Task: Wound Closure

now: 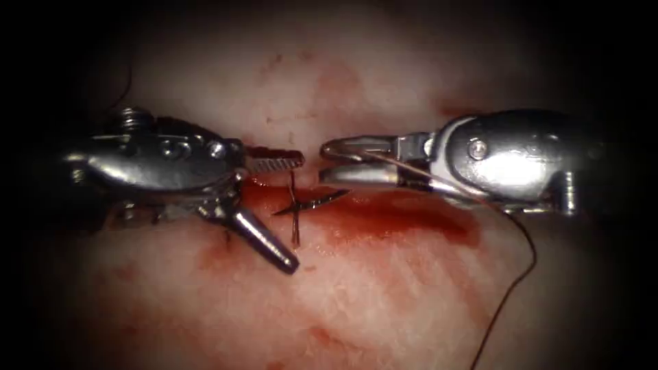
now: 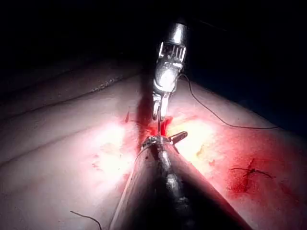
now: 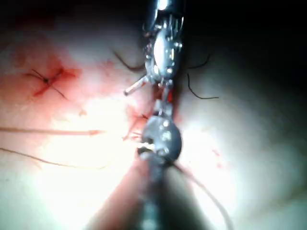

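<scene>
My left tool [image 1: 297, 212] comes in from the left with its jaws spread wide and nothing between them. One jaw points at the right tool and the other slants down over the tissue [image 1: 384, 294]. Between these jaws lies a knotted stitch [image 1: 295, 205] with short dark tails crossing on the red cut. My right tool [image 1: 322, 162] faces it tip to tip, jaws slightly parted. A thin thread [image 1: 524, 240] comes out from near their base, runs along the tool and trails down to the lower right. The left wrist view shows the right tool [image 2: 160, 112] trailing that thread [image 2: 211, 112].
Red fluid [image 1: 397, 216] pools along the cut under the right tool. A stitch with cut tails [image 2: 250, 171] [image 3: 45, 79] sits off to one side in both wrist views. Loose thread pieces [image 3: 199, 96] lie near the left tool [image 3: 146, 93].
</scene>
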Controlling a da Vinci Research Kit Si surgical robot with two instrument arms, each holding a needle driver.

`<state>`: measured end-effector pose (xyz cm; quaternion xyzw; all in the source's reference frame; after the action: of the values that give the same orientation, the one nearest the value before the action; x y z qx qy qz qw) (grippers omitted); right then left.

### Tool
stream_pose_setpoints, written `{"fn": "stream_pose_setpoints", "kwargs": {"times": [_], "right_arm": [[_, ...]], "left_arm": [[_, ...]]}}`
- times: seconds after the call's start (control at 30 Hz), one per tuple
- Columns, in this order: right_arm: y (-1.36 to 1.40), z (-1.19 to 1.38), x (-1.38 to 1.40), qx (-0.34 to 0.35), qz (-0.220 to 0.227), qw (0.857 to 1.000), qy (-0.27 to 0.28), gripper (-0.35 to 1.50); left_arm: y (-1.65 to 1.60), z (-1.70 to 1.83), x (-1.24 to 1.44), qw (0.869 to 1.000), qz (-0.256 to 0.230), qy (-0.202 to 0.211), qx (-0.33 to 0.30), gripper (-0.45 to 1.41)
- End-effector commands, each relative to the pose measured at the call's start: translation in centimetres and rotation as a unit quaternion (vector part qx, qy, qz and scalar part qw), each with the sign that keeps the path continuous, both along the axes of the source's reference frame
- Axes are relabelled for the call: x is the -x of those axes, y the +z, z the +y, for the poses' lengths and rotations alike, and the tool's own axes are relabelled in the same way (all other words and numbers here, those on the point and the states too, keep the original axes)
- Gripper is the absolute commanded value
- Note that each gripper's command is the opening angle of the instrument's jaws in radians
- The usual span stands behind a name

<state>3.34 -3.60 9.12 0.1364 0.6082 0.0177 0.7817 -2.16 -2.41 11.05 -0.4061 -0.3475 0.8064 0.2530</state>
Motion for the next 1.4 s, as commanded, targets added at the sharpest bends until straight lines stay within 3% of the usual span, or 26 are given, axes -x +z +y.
{"fn": "stream_pose_setpoints", "kwargs": {"times": [0.03, 0.47, 0.83, 1.07, 1.17, 1.3, 1.4], "right_arm": [[0.01, -0.03, -0.08, 0.004, 0.007, 1.0, -0.012, -0.35], [-0.25, -0.27, -0.26, 0.04, 0.049, 0.993, -0.104, -0.35], [-0.33, -0.26, -0.28, 0.097, 0.068, 0.986, -0.119, -0.35], [-0.4, -0.32, -0.3, 0.116, 0.076, 0.982, -0.13, -0.35], [-0.42, -0.34, -0.31, 0.118, 0.079, 0.981, -0.132, -0.35], [-0.42, -0.34, -0.31, 0.124, 0.079, 0.98, -0.135, -0.35], [-0.44, -0.3, -0.3, 0.13, 0.067, 0.982, -0.118, -0.35]], "left_arm": [[0.07, -0.02, 0.06, 1.0, 0.001, 0.004, 0.001, 1.03], [0.2, -0.01, 0.2, 1.0, 0.012, 0.02, -0.002, 0.88], [0.15, -0.24, 0.19, 0.997, 0.006, 0.075, -0.006, 0.62], [0.16, -0.22, 0.17, 0.996, -0.003, 0.086, -0.006, 0.34], [0.17, -0.19, 0.17, 0.996, -0.002, 0.086, -0.01, 0.12], [0.23, -0.14, 0.13, 0.996, -0.002, 0.088, -0.017, -0.45], [0.27, -0.04, 0.1, 0.997, -0.004, 0.075, -0.019, -0.45]]}}
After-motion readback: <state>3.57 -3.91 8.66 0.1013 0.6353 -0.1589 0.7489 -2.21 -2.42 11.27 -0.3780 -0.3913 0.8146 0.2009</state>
